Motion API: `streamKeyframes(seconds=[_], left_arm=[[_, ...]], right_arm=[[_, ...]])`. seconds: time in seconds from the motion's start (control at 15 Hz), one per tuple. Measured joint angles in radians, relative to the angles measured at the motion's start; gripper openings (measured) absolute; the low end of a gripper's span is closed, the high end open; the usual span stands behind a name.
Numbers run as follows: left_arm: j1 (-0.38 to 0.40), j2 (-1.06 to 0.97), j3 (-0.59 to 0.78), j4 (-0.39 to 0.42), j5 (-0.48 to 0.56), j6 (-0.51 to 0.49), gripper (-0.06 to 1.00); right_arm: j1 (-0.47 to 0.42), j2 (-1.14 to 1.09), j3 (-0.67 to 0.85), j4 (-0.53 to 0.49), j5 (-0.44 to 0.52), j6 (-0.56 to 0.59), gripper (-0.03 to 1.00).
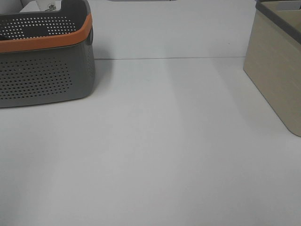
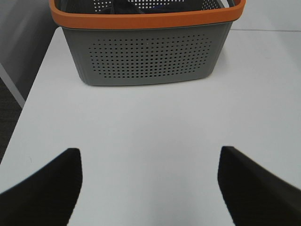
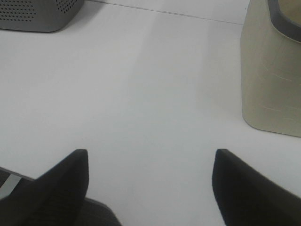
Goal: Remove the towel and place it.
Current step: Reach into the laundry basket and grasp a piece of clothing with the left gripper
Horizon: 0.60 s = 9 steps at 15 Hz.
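The left gripper [image 2: 149,150] has its jaws spread wide. Its two dark fingers [image 2: 47,188] show only as tips at either side of the claw's own view, well apart and level with each other. The right gripper [image 3: 151,151] holds the same pose, its dark fingers [image 3: 249,188] set equally far apart. Each claw points forward and tilts downward.
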Motion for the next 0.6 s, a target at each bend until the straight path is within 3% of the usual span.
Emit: streamKeyframes(seconds=[0.4, 0.6], left_arm=[[0.000, 0.236, -0.120, 0.007, -0.048, -0.004, 0.74], [0.000, 0.374, -0.202, 0.051, -0.061, -0.044, 0.74]], right_arm=[[0.000, 0.000, 0.000, 0.000, 0.000, 0.000, 0.72], [0.000, 0.000, 0.000, 0.000, 0.000, 0.000, 0.72]])
